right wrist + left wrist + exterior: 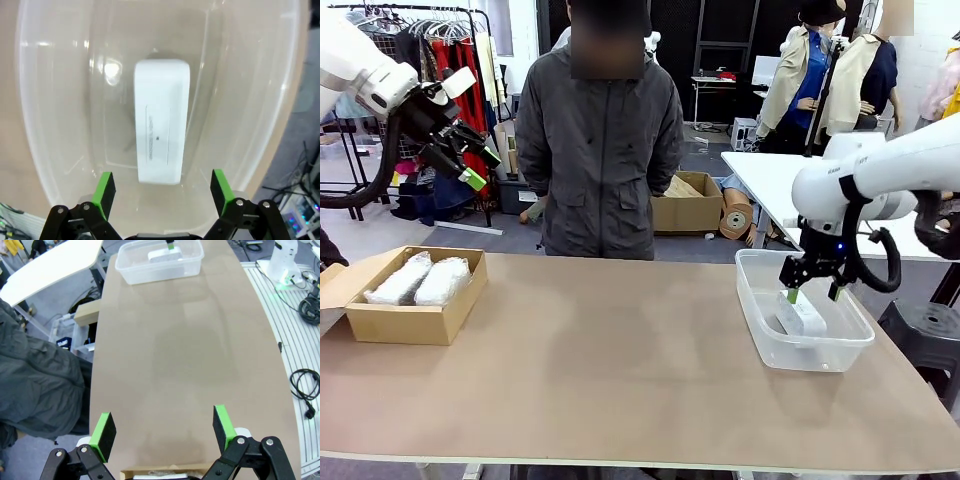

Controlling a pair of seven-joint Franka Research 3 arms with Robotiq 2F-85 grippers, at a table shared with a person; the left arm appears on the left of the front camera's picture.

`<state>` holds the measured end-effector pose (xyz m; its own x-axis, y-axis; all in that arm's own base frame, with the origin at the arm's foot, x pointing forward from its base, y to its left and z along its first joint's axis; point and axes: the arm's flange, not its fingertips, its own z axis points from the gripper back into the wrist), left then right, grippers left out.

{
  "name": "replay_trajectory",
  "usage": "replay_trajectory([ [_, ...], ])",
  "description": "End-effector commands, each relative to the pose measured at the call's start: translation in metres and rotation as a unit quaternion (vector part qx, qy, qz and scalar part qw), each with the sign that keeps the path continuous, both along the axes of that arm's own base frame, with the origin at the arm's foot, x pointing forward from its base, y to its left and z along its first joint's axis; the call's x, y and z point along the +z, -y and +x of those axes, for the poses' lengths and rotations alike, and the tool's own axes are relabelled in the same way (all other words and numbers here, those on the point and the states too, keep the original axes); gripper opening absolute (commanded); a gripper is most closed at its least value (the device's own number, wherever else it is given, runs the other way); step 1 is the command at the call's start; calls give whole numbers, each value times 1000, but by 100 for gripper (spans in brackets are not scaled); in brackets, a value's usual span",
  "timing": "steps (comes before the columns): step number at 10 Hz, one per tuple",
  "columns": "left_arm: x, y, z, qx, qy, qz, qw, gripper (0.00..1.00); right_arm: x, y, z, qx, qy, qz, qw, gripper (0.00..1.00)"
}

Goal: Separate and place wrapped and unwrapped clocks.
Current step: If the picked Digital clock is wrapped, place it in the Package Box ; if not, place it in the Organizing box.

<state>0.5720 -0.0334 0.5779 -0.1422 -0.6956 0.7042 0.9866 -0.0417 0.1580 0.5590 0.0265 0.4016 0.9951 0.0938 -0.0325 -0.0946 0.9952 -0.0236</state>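
The bare white clock (161, 121) lies flat on the floor of the clear plastic tub (757, 330), its long axis running straight away from our right gripper (812, 293), which hovers directly above with jaws apart and empty. Our left gripper (463, 150), also spread, hangs far from the tub, above the cardboard box (410, 322) holding both wrapped bundles (420, 279).

Cardboard box (405, 308) at table's (620, 370) nine o'clock, two wrapped bundles (418, 280) inside; tub (804, 312) at three o'clock, bare clock (160, 120) inside.
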Motion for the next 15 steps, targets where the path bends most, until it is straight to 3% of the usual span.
replay_trajectory([
  [1,1,-1,-1,2,-1,7,1000,100,35,0,-10,65,4,-2,998,100],
  [2,1,-1,-1,2,-1,7,1000,100,50,3,-15,110,-15,3,994,100],
  [6,1,-1,-1,2,-1,7,1000,100,84,12,-31,186,19,38,982,100],
  [15,1,-1,-1,2,-1,7,1000,100,80,7,-26,177,10,20,984,100],
])
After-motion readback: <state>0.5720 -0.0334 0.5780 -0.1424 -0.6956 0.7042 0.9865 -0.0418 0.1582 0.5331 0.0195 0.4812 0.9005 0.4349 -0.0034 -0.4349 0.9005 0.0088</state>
